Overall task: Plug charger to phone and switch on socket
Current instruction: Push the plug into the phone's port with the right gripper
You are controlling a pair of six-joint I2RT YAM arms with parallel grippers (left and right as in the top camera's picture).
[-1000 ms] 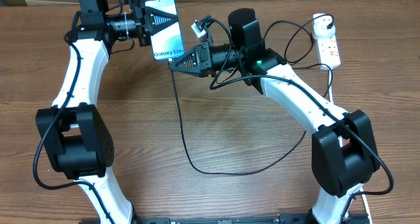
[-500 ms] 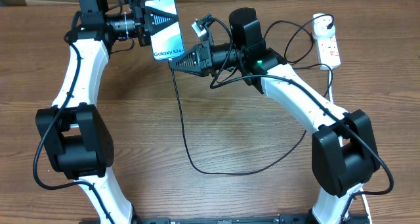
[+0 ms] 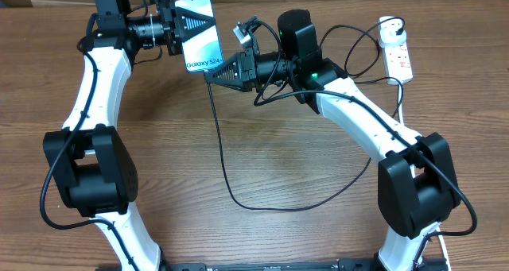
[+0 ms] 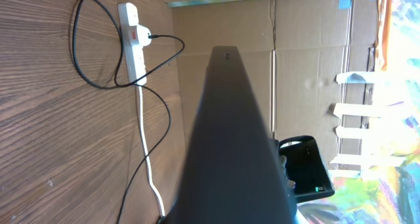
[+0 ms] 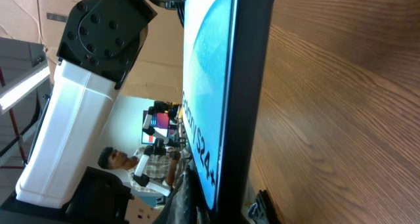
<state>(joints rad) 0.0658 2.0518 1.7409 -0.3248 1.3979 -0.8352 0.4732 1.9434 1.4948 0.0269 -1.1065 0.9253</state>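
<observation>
My left gripper (image 3: 184, 21) is shut on the phone (image 3: 203, 42) and holds it above the table at the back, its teal screen up and its "Galaxy S24" edge toward the right arm. In the left wrist view the phone's dark back (image 4: 230, 138) fills the middle. My right gripper (image 3: 211, 74) is at the phone's bottom edge, shut on the charger's connector, which is hidden. The black charger cable (image 3: 227, 183) loops over the table to the round white adapter (image 3: 388, 34) in the socket (image 3: 402, 63). The right wrist view shows the phone (image 5: 209, 86) close up at a slant.
The socket (image 4: 131, 50) lies at the back right with a red switch and its white cord (image 4: 149, 171) trailing toward the front. The cable loop lies on the wooden table (image 3: 302, 160). Cardboard walls (image 4: 308, 46) stand behind the table.
My right gripper is still at the phone's bottom edge. The left arm and the phone have not moved.
</observation>
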